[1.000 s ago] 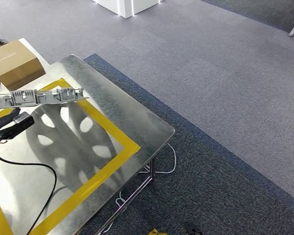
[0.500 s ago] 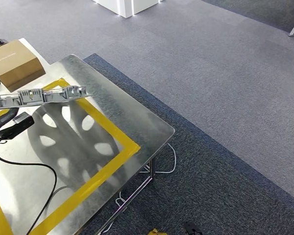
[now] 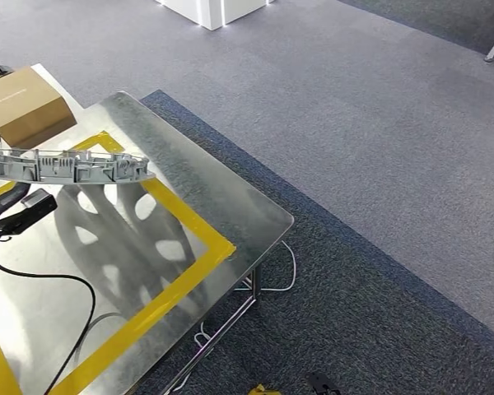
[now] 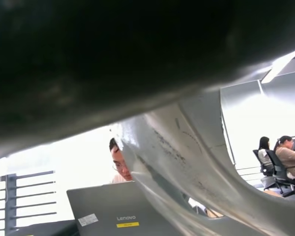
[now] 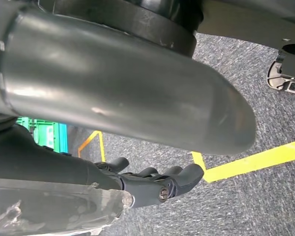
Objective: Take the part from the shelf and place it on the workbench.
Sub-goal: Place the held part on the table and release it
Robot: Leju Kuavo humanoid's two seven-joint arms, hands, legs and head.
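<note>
The long grey ribbed part (image 3: pixel 67 165) has tilted lower over the workbench (image 3: pixel 232 206).

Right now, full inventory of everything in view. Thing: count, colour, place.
part: 1, grey ribbed strip, above the workbench's far left, its shadow on the metal below
workbench: 1, shiny metal top, left of head view
yellow tape: 1 rectangle outline, on the workbench top
cardboard box: 1, brown, beyond the workbench's far left
black device with cable: 1, on the workbench's left side
white cables: a few, on the carpet under the workbench's corner
carpet: grey, with a darker band round the workbench
laptop: 1, grey, left wrist view
people: 3, left wrist view, two seated far off
green crate: 1, right wrist view
right hand: 1, dark fingers, over carpet, nothing in it
</note>
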